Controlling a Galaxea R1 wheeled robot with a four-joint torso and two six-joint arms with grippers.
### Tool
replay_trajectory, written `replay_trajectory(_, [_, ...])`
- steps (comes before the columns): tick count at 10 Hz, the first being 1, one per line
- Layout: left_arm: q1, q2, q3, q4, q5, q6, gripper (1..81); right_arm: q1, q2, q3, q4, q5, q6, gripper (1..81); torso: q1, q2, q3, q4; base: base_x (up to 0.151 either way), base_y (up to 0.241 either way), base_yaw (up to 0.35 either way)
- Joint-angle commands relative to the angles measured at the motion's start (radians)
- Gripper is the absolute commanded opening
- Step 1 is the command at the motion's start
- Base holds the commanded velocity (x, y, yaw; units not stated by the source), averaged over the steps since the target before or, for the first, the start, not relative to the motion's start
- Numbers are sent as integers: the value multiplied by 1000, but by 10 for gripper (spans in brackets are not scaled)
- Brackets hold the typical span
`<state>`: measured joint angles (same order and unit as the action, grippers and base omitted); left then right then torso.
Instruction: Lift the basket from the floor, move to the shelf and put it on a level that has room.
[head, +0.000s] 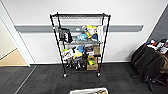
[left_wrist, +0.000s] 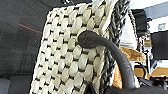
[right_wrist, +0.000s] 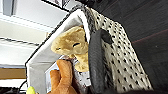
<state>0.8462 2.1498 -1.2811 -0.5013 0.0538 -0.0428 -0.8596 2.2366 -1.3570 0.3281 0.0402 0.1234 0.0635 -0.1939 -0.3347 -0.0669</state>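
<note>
Basket (head: 89, 91) rim showed at the bottom centre of the head view, before the black wire shelf (head: 80, 43) mid-frame. Whether either gripper's jaws were spread could not be told.

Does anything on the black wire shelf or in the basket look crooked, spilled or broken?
Nothing stands out. The shelf stands upright on the carpet floor, its top level bare and its lower tiers crowded but contained. The basket looks intact, with the plush toys inside its lining.
</note>
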Motion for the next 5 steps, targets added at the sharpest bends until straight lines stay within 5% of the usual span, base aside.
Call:
replay_trajectory(1, [-88,-16,65,32,60,23,10,93,-16,47,12,-26,16,10,0,0,38,0,0,0,0])
replay_trajectory(5, [-83,-13,69,44,61,23,10,87,-16,52,11,-26,15,10,-1,0,101,0,0,0,0])
